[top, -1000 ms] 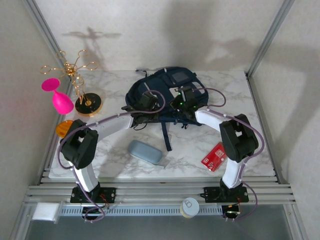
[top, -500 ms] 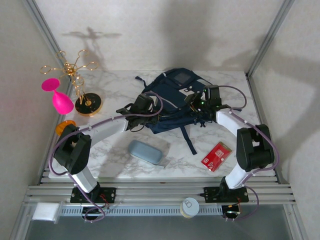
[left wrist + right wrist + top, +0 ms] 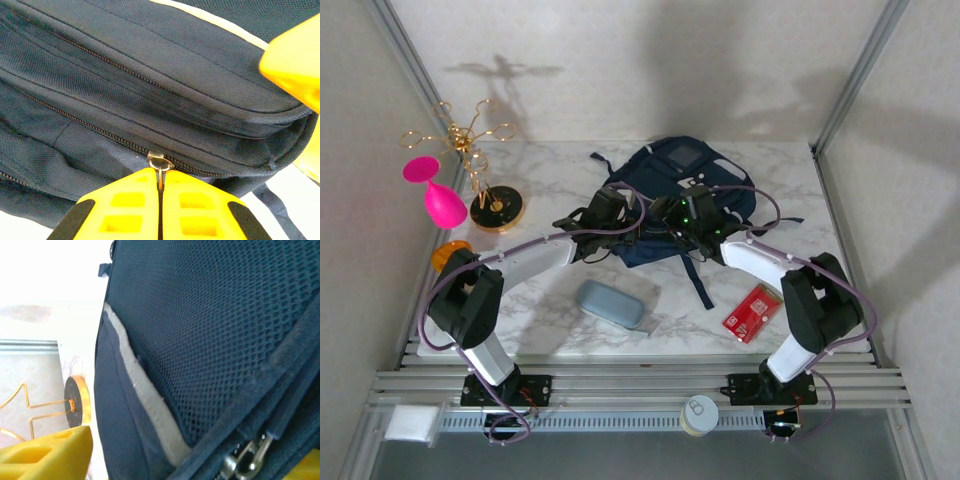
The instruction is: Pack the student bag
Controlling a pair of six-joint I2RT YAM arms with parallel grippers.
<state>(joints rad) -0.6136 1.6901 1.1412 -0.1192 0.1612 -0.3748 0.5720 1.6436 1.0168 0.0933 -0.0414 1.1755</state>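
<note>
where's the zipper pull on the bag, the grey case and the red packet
zipper pull (image 3: pixel 159 161), left wrist view, on its metal ring.
grey case (image 3: pixel 611 303), top external view, on the middle of its upper face.
red packet (image 3: pixel 752 313), top external view, on the middle of its printed face.

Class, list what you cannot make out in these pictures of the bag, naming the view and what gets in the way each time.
1. Bag contents: top and wrist views, fabric covers them.
2. Zip pull: left wrist view, mostly pinched inside the shut left gripper.
3. Red packet print: top view, too small to read.
4. Orange thing: top view, the left arm covers part.
</note>
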